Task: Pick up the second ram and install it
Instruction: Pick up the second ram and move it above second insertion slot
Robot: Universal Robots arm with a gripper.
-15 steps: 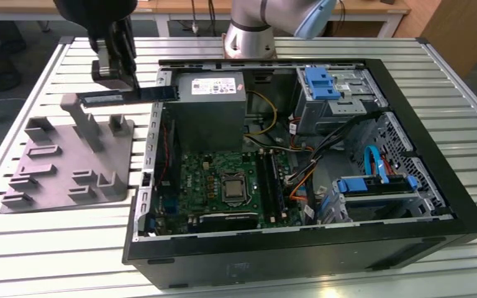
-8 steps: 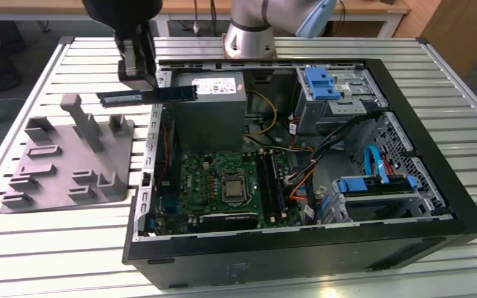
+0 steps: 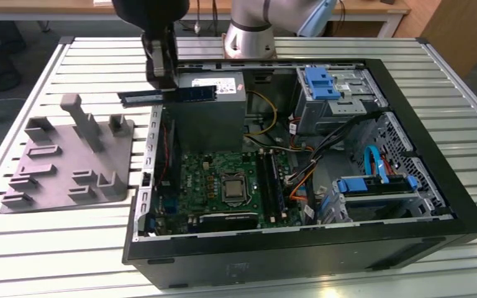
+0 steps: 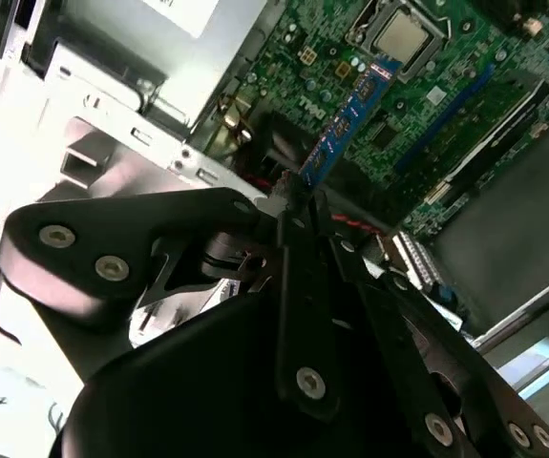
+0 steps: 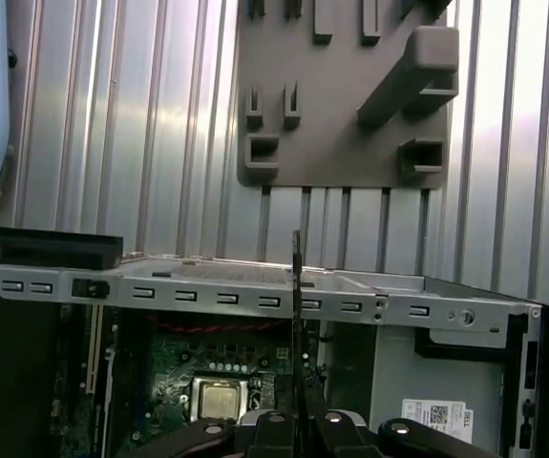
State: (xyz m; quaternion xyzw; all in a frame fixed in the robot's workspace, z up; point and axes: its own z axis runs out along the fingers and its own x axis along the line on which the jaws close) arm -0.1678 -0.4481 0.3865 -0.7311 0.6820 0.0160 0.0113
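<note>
- The second ram point(image 3: 190, 94) was clamped between the closed fingers of the gripper point(image 3: 162, 85) and hung just beneath them, above the rear corner of the open computer case point(image 3: 305, 245).
- In the exterior view its long axis ran level, parallel to the case's long side walls. One end reached out past the case wall toward the grey moulded block point(image 3: 64, 161); the other pointed inward over the power supply point(image 3: 209, 118).
- The stick stood on its long edge, with a flat face turned to the exterior camera. The gripper held it near the middle.
- In the second wrist view the ram point(image 4: 346, 124) ran straight out from the gripper point(image 4: 288, 205) — its far end lay over the green motherboard point(image 4: 446, 86) inside the case.
- In the first wrist view the ram point(image 5: 296, 286) showed edge-on as a thin dark line rising from the gripper point(image 5: 296, 425). It crossed the case's slotted metal rail point(image 5: 207, 291), with the moulded block point(image 5: 341, 114) beyond the case on the slatted table point(image 5: 112, 143).
</note>
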